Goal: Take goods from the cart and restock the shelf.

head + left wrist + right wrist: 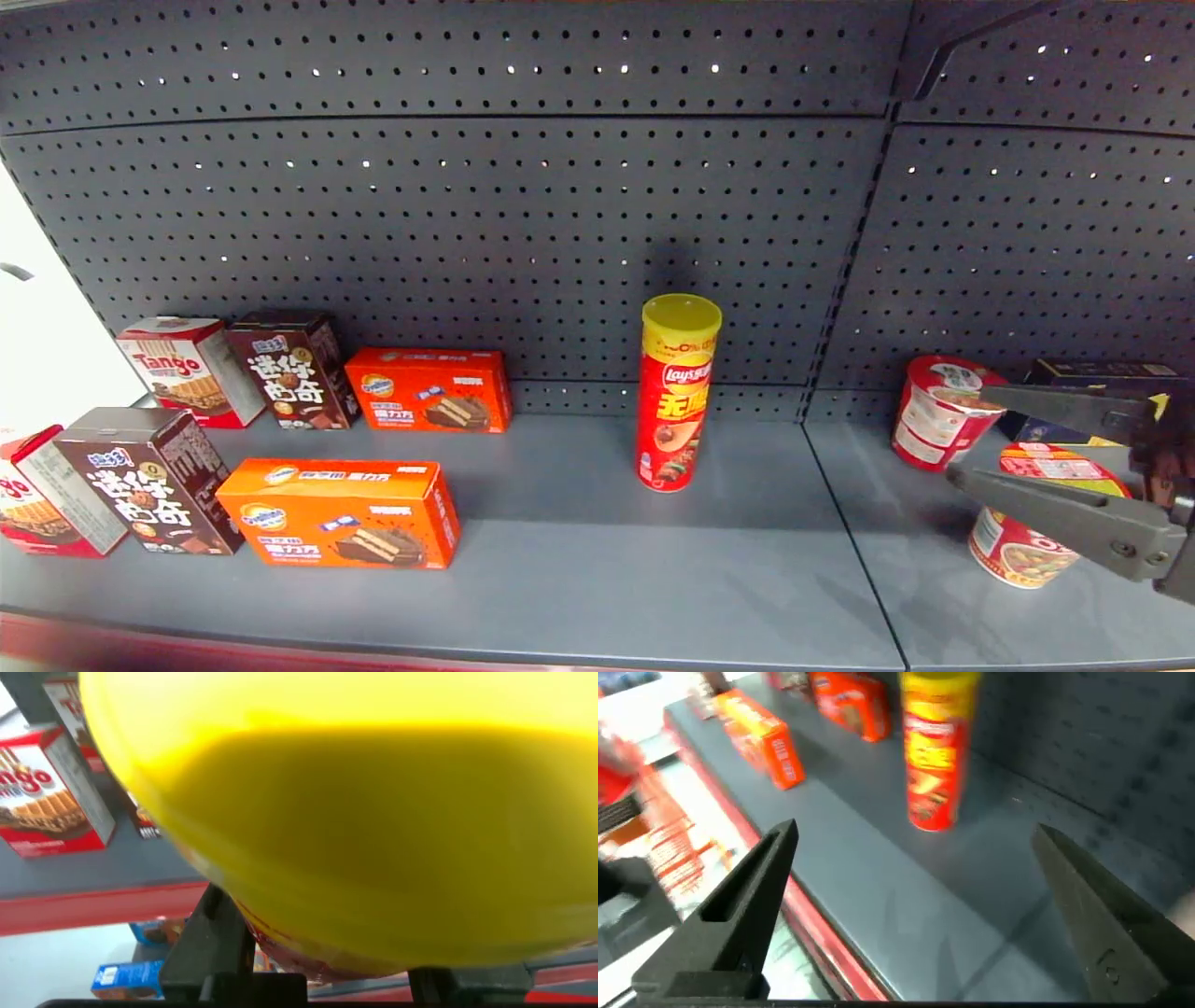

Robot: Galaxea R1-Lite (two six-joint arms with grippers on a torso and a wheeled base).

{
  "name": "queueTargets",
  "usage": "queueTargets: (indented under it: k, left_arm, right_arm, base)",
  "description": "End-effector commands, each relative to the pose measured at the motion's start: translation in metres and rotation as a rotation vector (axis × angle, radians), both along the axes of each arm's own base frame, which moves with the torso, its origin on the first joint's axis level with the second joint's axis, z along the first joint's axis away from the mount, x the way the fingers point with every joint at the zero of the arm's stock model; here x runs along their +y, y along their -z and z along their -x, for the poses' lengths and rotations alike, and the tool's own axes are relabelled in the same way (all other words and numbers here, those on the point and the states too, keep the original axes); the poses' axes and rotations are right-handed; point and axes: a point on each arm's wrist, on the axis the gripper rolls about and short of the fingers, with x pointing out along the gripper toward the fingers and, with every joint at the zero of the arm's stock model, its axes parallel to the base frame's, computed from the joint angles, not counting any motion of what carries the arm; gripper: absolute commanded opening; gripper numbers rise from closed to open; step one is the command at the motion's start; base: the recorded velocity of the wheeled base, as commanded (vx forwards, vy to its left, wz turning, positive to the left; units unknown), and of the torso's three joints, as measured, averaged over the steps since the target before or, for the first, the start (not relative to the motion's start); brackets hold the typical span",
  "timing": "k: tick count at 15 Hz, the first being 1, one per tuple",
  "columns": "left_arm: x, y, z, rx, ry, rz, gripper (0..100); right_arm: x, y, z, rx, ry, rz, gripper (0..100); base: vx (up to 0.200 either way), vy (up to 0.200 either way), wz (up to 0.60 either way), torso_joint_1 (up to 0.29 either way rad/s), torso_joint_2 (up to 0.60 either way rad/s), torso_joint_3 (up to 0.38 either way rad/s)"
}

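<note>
- Head view: a chips can [679, 392] with a yellow lid stands upright near the middle of the frame, on the shelf [597, 569], close to the pegboard wall [467, 215].
- At the right edge, the right tool [964, 433] has its fingers spread apart, gripping nothing; the frame cuts off its arm.
- Its lower finger covers part of a cup noodle [1022, 551]. A second cup [934, 411] stands behind it, and a dark box [1088, 371] farther back is mostly hidden.
- Lower left, orange boxes [341, 513] and brown boxes [154, 481] stand in two rows; a red-and-white box [33, 499] is cut off by the left edge.
- Left wrist view: a second can [355, 812], its yellow end close to the lens, hides the fingertips of the left tool [327, 985], which is clamped on it.
</note>
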Motion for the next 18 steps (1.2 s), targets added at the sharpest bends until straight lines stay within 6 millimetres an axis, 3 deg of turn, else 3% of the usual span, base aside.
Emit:
queueTargets:
  k: [1, 8, 18]
  left_arm:
    - [0.000, 0.001, -0.006, 0.036, 0.010, 0.000, 0]
    - [0.001, -0.001, -0.008, 0.047, 0.056, -0.001, 0]
    - [0.001, -0.001, -0.007, 0.041, 0.059, 0.000, 0]
  right_arm:
    - [0.008, 0.012, -0.023, 0.040, -0.044, 0.029, 100]
    - [0.017, 0.037, -0.100, -0.064, -0.248, 0.033, 100]
    - [0.041, 0.044, -0.168, -0.081, -0.418, 0.015, 100]
  base:
    - [0.000, 0.000, 0.00, 0.000, 0.00, 0.000]
    - [0.000, 0.000, 0.00, 0.000, 0.00, 0.000]
    - [0.000, 0.000, 0.00, 0.000, 0.00, 0.000]
